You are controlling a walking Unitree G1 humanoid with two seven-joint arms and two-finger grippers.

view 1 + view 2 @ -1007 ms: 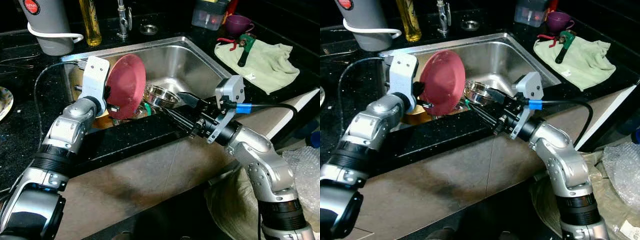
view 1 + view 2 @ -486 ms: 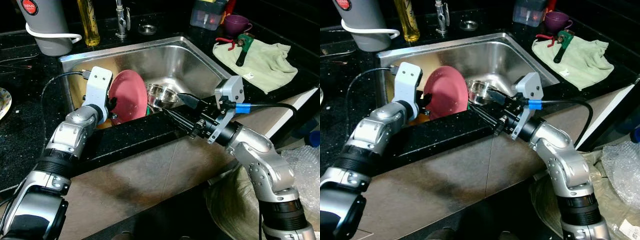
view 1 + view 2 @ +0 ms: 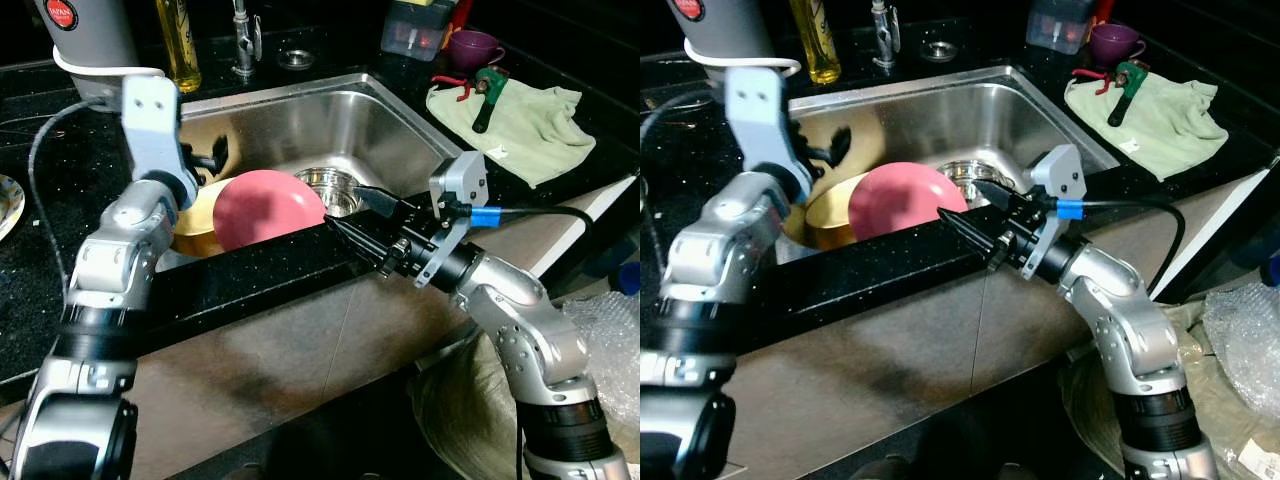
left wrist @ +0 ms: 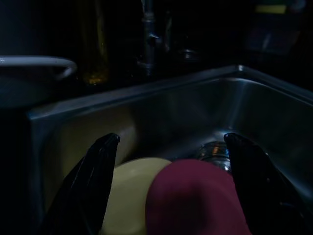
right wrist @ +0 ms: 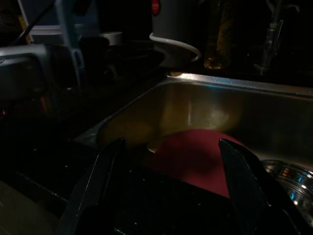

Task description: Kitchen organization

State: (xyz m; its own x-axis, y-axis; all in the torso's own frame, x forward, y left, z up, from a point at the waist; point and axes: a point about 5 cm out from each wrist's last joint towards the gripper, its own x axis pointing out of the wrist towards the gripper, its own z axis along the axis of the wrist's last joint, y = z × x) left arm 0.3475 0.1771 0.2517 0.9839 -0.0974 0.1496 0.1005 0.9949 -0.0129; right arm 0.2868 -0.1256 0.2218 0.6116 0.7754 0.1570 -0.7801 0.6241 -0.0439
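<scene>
Red plate lies in the sink on a yellow dish. Left gripper above it, right gripper at the sink's front edge, both spread wide and empty. No legible writing.

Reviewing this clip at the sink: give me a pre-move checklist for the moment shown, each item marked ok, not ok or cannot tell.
1. Left gripper released: ok, fingers open, raised above the sink, holding nothing.
2. Pink plate settled: ok, it lies in the sink, leaning on the yellow dish.
3. Right gripper ready: ok, fingers open, holding nothing, at the sink's front edge.
4. Steel bowl reachable: ok, just beyond the right gripper, beside the plate.
5. Plate stable on the dish: cannot tell.
6. Green cloth with tools away from both arms: ok.
</scene>
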